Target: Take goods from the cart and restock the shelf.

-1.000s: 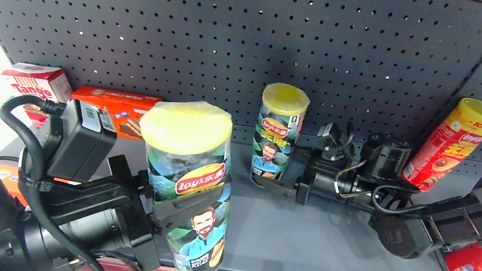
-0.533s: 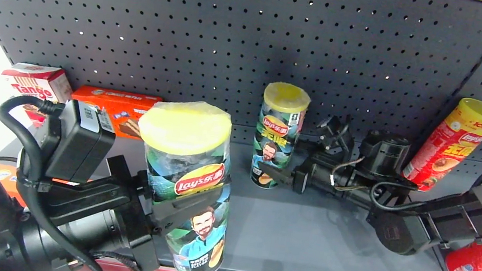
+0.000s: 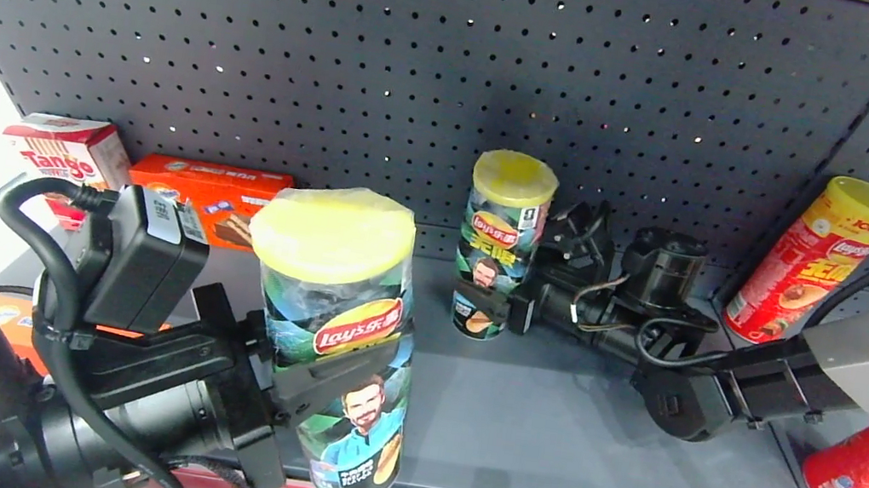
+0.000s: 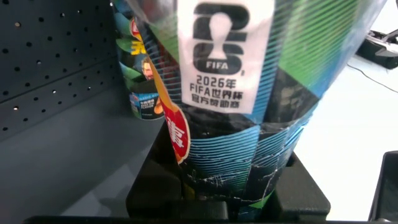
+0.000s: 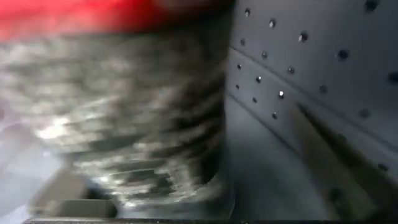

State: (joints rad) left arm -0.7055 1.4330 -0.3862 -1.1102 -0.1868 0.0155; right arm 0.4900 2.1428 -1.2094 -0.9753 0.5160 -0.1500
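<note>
Two green-and-blue chips cans with yellow lids are in play. The near can hangs over the front left of the grey shelf, with my left gripper shut around its middle. In the left wrist view that can stands between the left gripper's black fingers. The far can stands upright near the pegboard back wall. My right gripper is starting to close low on it, coming in from the right. In the right wrist view this can is a close blur. The left wrist view also shows the far can.
A red chips can leans against the pegboard at the right, and another red can lies at the far right. A wafer box and an orange box sit at the back left. Bare shelf lies between the near and far cans.
My right arm has swung left and towards the back wall, moving in around the far can, which wobbled slightly and stayed in place. The left arm and its can have barely moved.
</note>
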